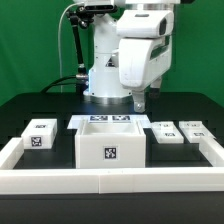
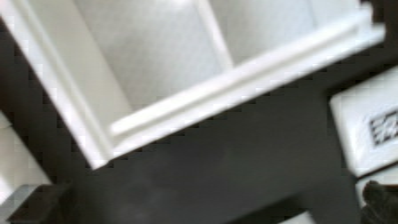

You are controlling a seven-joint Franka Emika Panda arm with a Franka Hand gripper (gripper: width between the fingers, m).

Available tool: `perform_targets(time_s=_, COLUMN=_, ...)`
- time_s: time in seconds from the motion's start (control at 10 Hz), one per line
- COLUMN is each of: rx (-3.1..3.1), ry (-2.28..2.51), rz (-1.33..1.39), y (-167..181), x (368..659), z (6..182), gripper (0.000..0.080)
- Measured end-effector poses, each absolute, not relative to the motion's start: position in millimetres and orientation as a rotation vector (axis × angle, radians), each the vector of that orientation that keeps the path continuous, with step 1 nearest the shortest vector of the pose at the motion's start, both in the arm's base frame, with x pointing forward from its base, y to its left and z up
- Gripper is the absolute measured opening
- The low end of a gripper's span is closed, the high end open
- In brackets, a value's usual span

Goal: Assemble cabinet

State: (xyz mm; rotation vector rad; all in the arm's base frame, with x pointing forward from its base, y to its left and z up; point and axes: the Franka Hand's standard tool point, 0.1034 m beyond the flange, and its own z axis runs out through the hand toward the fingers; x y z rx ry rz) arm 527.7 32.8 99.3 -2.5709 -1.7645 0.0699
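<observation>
The cabinet body [image 1: 110, 146] is a large open white box with a square tag on its front, standing in the middle of the black table. Small white tagged pieces lie on the exterior view's left [image 1: 40, 134] and right [image 1: 166, 132], [image 1: 192, 129]. My gripper [image 1: 140, 99] hangs above the table just behind the box's rear right corner, apart from it. In the blurred wrist view the box's white rim [image 2: 196, 85] runs diagonally and one tagged piece [image 2: 374, 125] shows at the edge. My gripper [image 2: 205, 203] is open and empty, with dark fingertips [image 2: 32, 205] set far apart.
The marker board [image 1: 108, 119] lies flat behind the box, at the foot of the robot base [image 1: 105, 80]. A raised white border [image 1: 110, 181] runs along the table's front and sides.
</observation>
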Motion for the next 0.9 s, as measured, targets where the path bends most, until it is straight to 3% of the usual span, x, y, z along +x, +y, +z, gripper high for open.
perform_targets(time_s=0.2, rx=-2.521, ry=-1.799, rz=0.103, y=14.0, x=513.7, z=90.8, gripper=0.0796)
perform_targets(time_s=0.7, rx=-2.426, ry=-1.952, rz=0.056, y=12.7, x=511.3, z=87.2, gripper=0.0796)
perform_targets(time_s=0.9, rx=-2.260, ry=-2.124, rz=0.068, y=8.9, x=490.4, z=76.3, gripper=0.0796)
